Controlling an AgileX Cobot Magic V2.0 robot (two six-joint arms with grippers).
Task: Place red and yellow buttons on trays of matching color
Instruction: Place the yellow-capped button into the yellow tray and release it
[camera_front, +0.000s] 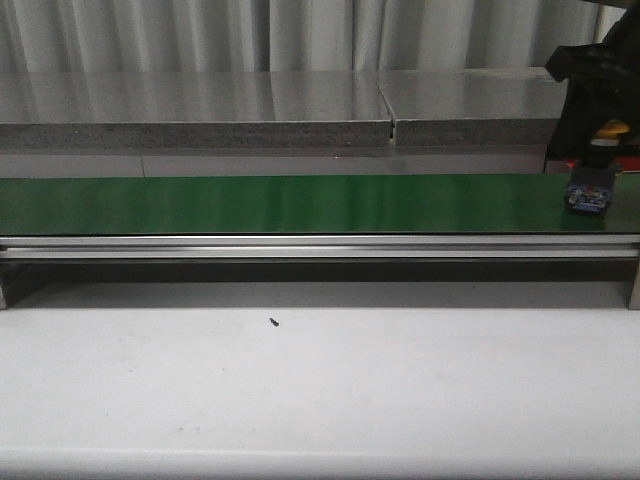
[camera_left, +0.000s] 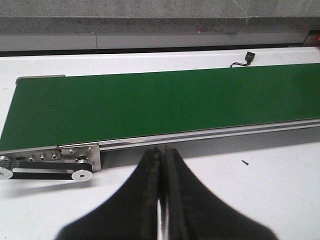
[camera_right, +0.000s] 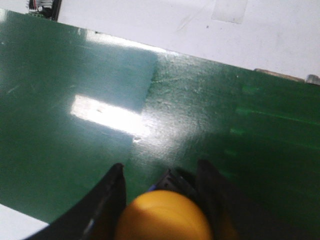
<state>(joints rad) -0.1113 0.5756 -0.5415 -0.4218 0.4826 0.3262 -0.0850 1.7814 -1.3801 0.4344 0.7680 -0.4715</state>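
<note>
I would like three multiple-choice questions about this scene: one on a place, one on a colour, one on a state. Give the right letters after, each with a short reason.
1. Where in the front view is the right gripper?
A. over the belt's right end
B. over the belt's left end
C. over the white table in front

2. What colour is the button between the right gripper's fingers?
A. red
B. yellow
C. green

3. How does the left gripper stand?
A. open wide
B. shut on a button
C. shut, holding nothing

Answers:
1 A: the right gripper hangs over the right end of the belt.
2 B: the button shows yellow in the right wrist view.
3 C: the left gripper has its fingers pressed together with nothing between them.
</note>
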